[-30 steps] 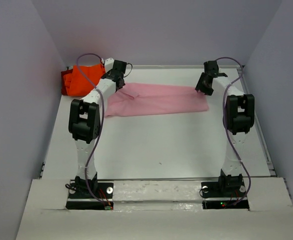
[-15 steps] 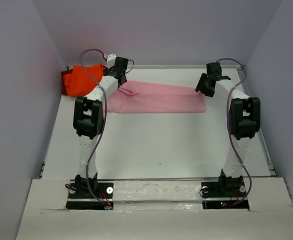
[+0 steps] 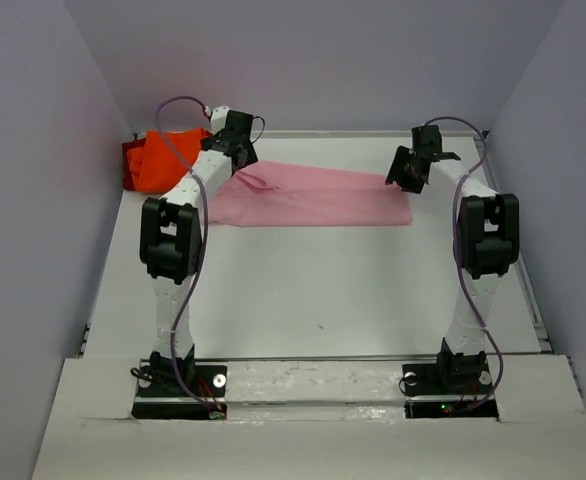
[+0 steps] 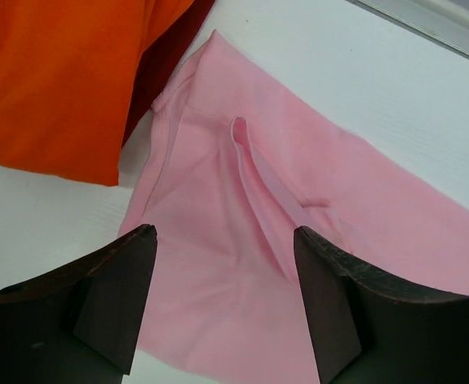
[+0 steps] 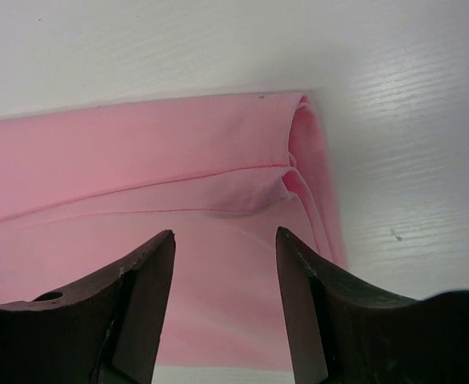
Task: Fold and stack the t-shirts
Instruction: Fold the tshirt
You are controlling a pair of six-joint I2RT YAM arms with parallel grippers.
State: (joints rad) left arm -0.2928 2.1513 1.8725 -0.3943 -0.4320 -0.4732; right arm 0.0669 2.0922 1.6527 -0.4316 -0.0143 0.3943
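A light pink t-shirt (image 3: 313, 197) lies folded lengthwise as a long band across the far part of the table. My left gripper (image 3: 241, 160) hovers over its left end, jaws open with only pink cloth (image 4: 242, 240) below them and a raised crease in the fabric ahead. My right gripper (image 3: 407, 176) hangs over the right end, also open, above the folded pink edge (image 5: 218, 200). Orange t-shirts (image 3: 165, 158) sit bunched in the far left corner, and orange cloth (image 4: 50, 80) shows beside the pink in the left wrist view.
White table (image 3: 323, 290) is bounded by grey walls on the left, right and back. A raised rim (image 3: 538, 320) runs along the right side. The orange pile touches the left wall.
The left gripper has opened and let go of the pink shirt's left end, lifting slightly. The pink shirt settled flatter. The right gripper stayed open and shifted slightly.
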